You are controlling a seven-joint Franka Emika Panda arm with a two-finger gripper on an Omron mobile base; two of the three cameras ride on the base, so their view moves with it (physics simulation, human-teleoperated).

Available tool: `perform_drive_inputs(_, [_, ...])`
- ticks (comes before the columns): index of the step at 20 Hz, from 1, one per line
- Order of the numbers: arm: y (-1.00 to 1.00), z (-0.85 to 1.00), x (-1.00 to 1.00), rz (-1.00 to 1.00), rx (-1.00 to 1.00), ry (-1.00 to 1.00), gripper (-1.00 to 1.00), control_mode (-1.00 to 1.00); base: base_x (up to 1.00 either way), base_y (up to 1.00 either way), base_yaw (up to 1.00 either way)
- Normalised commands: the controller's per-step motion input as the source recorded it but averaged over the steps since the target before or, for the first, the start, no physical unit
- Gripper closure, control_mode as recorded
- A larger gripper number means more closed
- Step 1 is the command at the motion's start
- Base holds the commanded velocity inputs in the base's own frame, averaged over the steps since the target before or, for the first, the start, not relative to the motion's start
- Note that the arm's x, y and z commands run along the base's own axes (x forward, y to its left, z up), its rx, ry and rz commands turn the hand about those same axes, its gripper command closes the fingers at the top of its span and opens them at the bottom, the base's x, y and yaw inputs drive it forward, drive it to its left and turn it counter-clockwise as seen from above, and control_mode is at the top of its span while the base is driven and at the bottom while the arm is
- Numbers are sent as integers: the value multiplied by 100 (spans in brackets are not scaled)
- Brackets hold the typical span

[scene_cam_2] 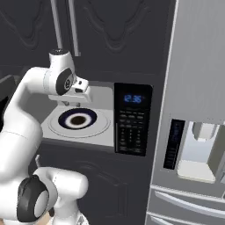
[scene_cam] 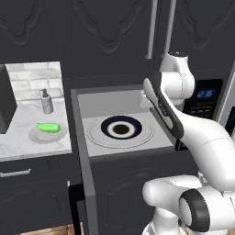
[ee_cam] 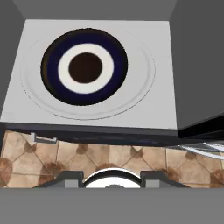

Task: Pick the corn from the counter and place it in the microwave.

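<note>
Lying on a small round grey plate (scene_cam: pixel 47 134) on the white-grey veined marble counter (scene_cam: pixel 18 142), just in front of a grey soap dispenser bottle (scene_cam: pixel 47 102), the small bright green corn (scene_cam: pixel 48 127) is untouched, so the picking step has hardly begun. To its right the large black built-in microwave (scene_cam: pixel 82 151) stands open, its dark-ringed turntable plate (scene_cam: pixel 120 128) bare. The two-finger gripper (scene_cam_2: pixel 66 103) is open; it hangs above the turntable and apparently must swing left and descend over the corn.
</note>
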Motion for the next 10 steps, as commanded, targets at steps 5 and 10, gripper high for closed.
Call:
perform_drive_inputs(5, [0,-11,-40,0,3,0,-100,100,-20,0,0])
perform_drive_inputs(10, [0,0,0,0,0,0,-100,100,-100,-2,0])
